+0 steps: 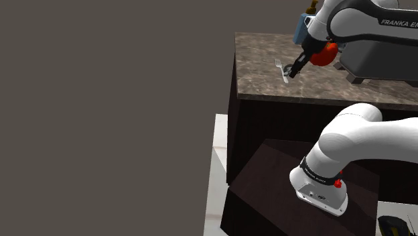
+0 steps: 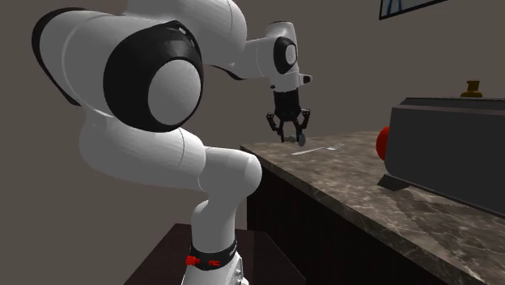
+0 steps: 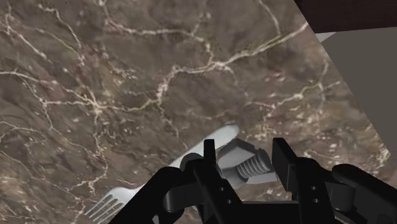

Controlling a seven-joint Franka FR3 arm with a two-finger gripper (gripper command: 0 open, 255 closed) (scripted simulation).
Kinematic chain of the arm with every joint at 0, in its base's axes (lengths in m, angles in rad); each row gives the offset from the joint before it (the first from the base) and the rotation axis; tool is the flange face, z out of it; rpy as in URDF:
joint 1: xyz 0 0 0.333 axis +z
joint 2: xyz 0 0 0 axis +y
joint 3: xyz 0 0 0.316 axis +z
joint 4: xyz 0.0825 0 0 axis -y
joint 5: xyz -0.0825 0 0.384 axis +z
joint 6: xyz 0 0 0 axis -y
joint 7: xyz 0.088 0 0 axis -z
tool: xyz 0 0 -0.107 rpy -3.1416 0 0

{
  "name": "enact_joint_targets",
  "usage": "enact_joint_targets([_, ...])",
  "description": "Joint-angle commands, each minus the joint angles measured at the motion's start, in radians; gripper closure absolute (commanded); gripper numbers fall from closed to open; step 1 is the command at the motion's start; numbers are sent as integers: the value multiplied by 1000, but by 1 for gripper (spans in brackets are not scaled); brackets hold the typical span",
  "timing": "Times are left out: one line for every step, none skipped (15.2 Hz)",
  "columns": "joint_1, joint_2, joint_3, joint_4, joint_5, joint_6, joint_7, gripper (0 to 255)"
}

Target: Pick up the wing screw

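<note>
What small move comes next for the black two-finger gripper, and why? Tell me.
Probably lift straight up: the grey threaded wing screw looks clasped between the fingers of the black gripper, close over the white fork on the brown marbled counter.

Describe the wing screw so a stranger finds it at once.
On the brown veined counter, near its edge, lies a pale fork. Right above the fork's handle, the hand clasps the wing screw between its black fingers. It is a short grey piece with a ribbed thread, unlike the long, smooth, tined fork.
</note>
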Motion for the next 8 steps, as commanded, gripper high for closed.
enact_joint_targets([5, 3, 9, 28, 9, -26, -1, 255])
enact_joint_targets([7, 6, 13, 43, 13, -37, -2, 255])
enact_joint_targets([9, 9, 16, 57, 17, -48, -3, 255])
enact_joint_targets([12, 13, 20, 72, 21, -59, -3, 255])
enact_joint_targets([14, 16, 23, 87, 24, -70, -4, 255])
enact_joint_targets([16, 20, 26, 102, 28, -81, -5, 255])
enact_joint_targets([16, 21, 27, 104, 28, -83, -5, 255])
enact_joint_targets([16, 21, 27, 104, 28, -83, -5, 255])
